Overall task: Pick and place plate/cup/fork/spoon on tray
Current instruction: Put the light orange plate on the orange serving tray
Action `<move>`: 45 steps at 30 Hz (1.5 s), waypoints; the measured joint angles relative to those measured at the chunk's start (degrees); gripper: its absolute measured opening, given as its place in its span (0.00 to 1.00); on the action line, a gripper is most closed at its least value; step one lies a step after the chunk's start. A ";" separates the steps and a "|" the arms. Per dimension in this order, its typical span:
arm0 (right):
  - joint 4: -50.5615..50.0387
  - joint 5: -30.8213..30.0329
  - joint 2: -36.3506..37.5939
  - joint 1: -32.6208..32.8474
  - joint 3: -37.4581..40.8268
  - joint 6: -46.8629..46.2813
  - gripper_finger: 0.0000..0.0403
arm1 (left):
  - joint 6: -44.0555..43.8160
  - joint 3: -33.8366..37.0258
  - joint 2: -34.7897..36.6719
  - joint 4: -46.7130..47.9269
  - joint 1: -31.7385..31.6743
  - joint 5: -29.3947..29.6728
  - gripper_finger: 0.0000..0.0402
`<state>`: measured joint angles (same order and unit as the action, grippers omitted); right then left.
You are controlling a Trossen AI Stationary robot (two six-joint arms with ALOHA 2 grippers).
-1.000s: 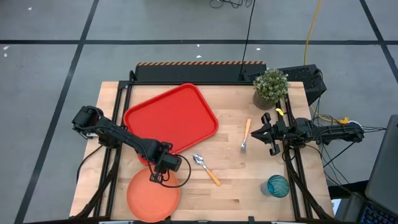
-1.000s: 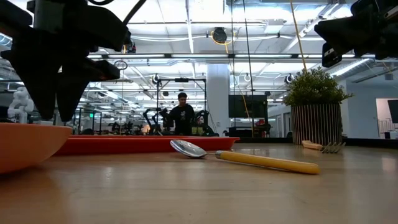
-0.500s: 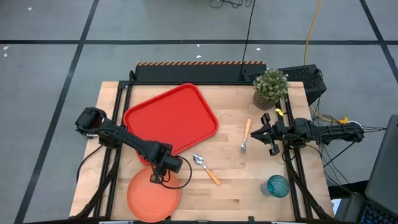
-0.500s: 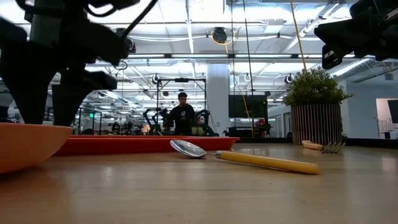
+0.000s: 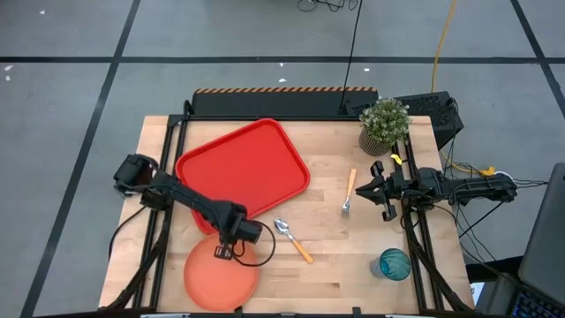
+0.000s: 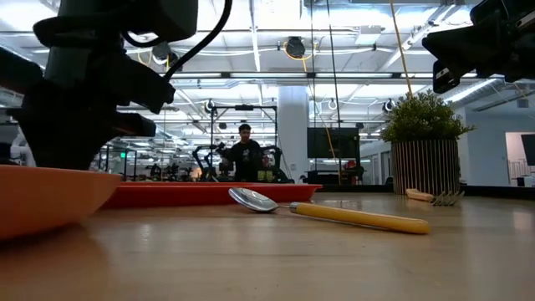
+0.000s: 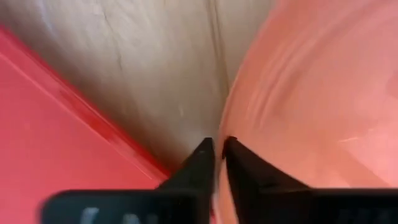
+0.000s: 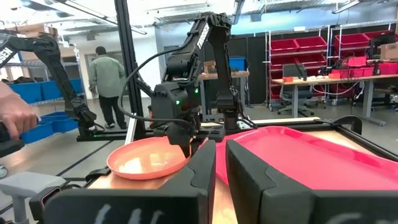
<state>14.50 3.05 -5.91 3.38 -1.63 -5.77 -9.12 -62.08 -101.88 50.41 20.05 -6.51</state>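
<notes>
A: Where was the left hand [image 5: 231, 246] in the overhead shot?

B: Lower left of the frame, at the upper edge of the plate [image 5: 221, 279]. In its own wrist camera the two fingers [image 7: 200, 163] were pinched nearly together on the plate's rim [image 7: 298, 93], so it was clenched on the plate. From the level camera the plate [image 6: 46, 196] looked tipped, its rim lifted at the left edge of the frame.

A: And the tray [image 5: 240, 168]?

B: Upper left of centre on the bench [image 5: 335, 265], turned at an angle, its lower corner just beside the plate. The wrist camera showed its red rim [image 7: 74, 102] close to the fingers.

A: The cutlery?

B: The spoon [image 5: 293, 238] lay just below the tray's lower right corner, bowl towards the tray, handle pointing to the lower right. The fork [image 5: 348, 194] lay right of centre, tines towards the bottom of the frame. Both were bare on the wood.

A: The cup [image 5: 394, 263]?

B: Lower right of the frame, upright, well apart from everything else.

A: The right hand [image 5: 369, 191]?

B: It hung just right of the fork, below the potted plant [image 5: 384, 124]. Its fingers [image 8: 199, 171] stood nearly together, a thin gap between them, grasping nothing.
</notes>
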 joint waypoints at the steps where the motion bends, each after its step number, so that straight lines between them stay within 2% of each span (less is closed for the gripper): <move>1: -0.04 0.00 0.00 0.01 0.00 0.01 0.08 | 0.04 0.00 0.08 0.07 -0.28 -0.62 0.04; 11: -0.22 0.00 0.00 0.02 0.00 -0.01 0.08 | 4.45 0.04 -0.14 -0.02 -1.25 -9.43 0.01; 15: -0.24 0.00 0.00 0.02 0.00 -0.04 0.08 | 5.49 0.07 -0.16 0.44 -2.16 -11.22 0.01; 24: -1.16 0.00 0.00 0.01 0.00 -0.62 0.08 | 6.08 -1.30 0.49 7.64 -4.64 -9.87 0.01; 35: -1.72 0.00 -0.09 0.01 0.00 -0.88 0.08 | 9.89 -7.87 4.31 11.40 -7.15 -5.42 0.01; 40: -1.97 0.00 -0.15 0.02 0.00 -1.28 0.08 | 14.62 -8.31 5.29 14.32 -11.24 -5.31 0.01; 45: -0.75 0.00 -0.15 0.02 0.00 -2.17 0.08 | 19.73 -8.31 5.28 17.03 -19.28 -5.44 0.01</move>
<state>13.75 3.05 -6.07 3.40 -1.63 -7.95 10.61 -70.39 -96.60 67.43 0.77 -11.95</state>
